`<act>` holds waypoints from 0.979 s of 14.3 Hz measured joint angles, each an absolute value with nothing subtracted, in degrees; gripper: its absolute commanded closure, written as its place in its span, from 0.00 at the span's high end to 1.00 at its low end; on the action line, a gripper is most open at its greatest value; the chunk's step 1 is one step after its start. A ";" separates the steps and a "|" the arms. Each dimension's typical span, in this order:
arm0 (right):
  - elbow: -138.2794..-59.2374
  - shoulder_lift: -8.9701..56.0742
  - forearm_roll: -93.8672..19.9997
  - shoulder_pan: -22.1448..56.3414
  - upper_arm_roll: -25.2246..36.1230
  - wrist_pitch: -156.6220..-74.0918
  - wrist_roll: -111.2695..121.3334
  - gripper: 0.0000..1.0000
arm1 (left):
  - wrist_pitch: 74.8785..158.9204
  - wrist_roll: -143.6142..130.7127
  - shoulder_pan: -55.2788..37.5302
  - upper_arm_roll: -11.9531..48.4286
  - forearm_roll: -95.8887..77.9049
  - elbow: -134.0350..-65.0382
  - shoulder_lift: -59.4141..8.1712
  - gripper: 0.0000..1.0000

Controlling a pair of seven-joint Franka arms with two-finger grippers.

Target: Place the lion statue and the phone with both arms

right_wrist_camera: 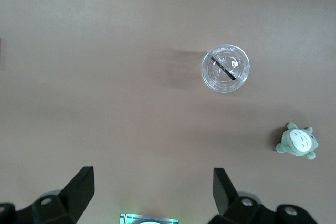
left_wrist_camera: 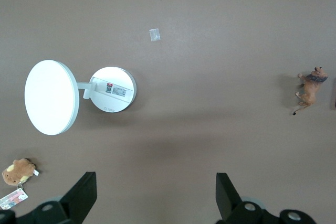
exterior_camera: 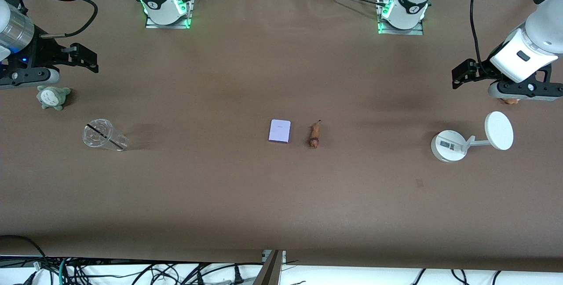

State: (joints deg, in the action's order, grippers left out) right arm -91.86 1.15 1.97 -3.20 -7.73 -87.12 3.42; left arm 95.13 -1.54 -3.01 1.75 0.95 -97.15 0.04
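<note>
Brown table (exterior_camera: 281,214) | phone (exterior_camera: 279,131) beside lion statue (exterior_camera: 315,134) | both jaws spread

The pale lavender phone (exterior_camera: 279,131) lies flat mid-table, just beside the small orange-brown lion statue (exterior_camera: 315,134).

Even overhead light, sharp throughout; the clear cup (exterior_camera: 104,135) throws a soft shadow toward three o'clock, green glow at the arm bases (exterior_camera: 167,16).

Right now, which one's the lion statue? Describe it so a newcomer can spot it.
Start at the middle of the brown table, where the pale lavender phone lies flat. The lion statue lies beside it, toward the left arm's end: tiny, elongated, orange-brown, thin-tailed.
</note>
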 measured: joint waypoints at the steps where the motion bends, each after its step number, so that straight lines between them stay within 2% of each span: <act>1: -91.80 1.16 1.97 -3.20 -7.74 -87.12 3.42 1.00 | 95.13 -1.54 -3.01 1.76 0.95 -97.15 0.04 1.00; 14: -91.34 2.42 1.97 -3.20 -7.75 -87.11 3.40 1.00 | 95.13 -1.54 -3.01 1.76 0.95 -97.15 0.04 1.00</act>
State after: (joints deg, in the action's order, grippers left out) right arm -91.34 2.42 1.97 -3.20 -7.75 -87.11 3.40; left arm 95.13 -1.54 -3.01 1.76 0.95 -97.15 0.04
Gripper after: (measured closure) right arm 0.000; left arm 0.000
